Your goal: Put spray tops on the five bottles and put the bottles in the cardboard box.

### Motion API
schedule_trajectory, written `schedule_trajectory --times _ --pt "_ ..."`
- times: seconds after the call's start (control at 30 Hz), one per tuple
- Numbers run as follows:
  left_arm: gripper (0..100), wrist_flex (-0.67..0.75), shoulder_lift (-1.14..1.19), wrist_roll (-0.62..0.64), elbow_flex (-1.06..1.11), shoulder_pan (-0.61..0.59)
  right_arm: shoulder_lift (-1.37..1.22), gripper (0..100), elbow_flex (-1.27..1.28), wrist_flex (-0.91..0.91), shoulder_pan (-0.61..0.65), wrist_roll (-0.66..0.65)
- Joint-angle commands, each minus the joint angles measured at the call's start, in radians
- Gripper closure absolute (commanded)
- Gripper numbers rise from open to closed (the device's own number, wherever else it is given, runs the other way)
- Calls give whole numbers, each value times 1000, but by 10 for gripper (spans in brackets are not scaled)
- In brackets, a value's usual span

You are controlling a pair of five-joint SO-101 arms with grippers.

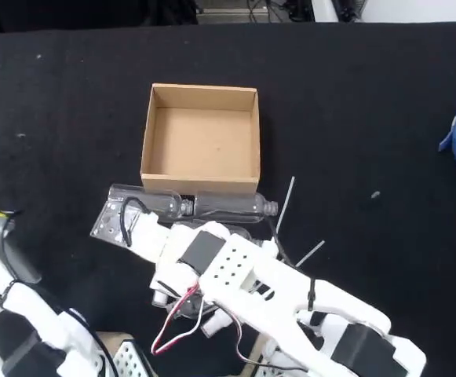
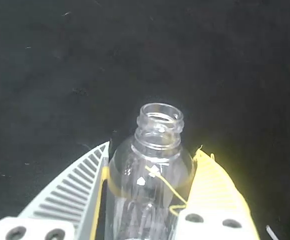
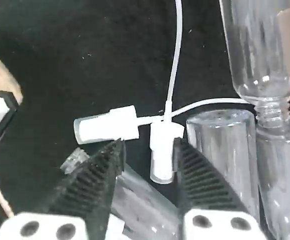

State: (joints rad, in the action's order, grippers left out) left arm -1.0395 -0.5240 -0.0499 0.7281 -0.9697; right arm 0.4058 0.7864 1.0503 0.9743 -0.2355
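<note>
**Q:** Which arm is which, seen from above?
**A:** The left arm [image 1: 35,318] sits folded at the lower-left corner. The right arm [image 1: 306,302] runs from the lower-right edge diagonally toward the middle of the worktop [image 1: 369,118], wrist low, with red and white wires [image 1: 173,330] looped beneath it.
**Q:** State of the left gripper [image 2: 149,162]?
**A:** A grey ribbed finger [image 2: 80,190] and a yellow finger [image 2: 212,185] press opposite sides of a clear bottle [image 2: 152,170], whose neck points away from the wrist.
**Q:** And the right gripper [image 3: 148,146]?
**A:** Its black ribbed fingers [image 3: 97,175] stand well apart, tips angled down toward the worktop.
</note>
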Motion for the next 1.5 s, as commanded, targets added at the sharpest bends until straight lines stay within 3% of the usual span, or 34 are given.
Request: schedule_trajectory --times 0.0,0.3,0.53,0.73,1.33,1.47 --pt "971 -11 0 14 -91 -81 36 788 -4 2 57 -83" --pt "971 -9 9 14 -134 -153 -68 769 -13 -23 80 -278" --pt "971 -49 163 14 -240 -180 -156 769 -12 -69 81 -385" --pt "971 -118 295 15 -355 -200 -203 768 -35 -97 103 -416" --pt "971 -123 298 15 -360 -200 -414 770 -206 -109 158 -539" --pt "971 -123 298 15 -361 -200 -417 847 -183 -178 158 -535"
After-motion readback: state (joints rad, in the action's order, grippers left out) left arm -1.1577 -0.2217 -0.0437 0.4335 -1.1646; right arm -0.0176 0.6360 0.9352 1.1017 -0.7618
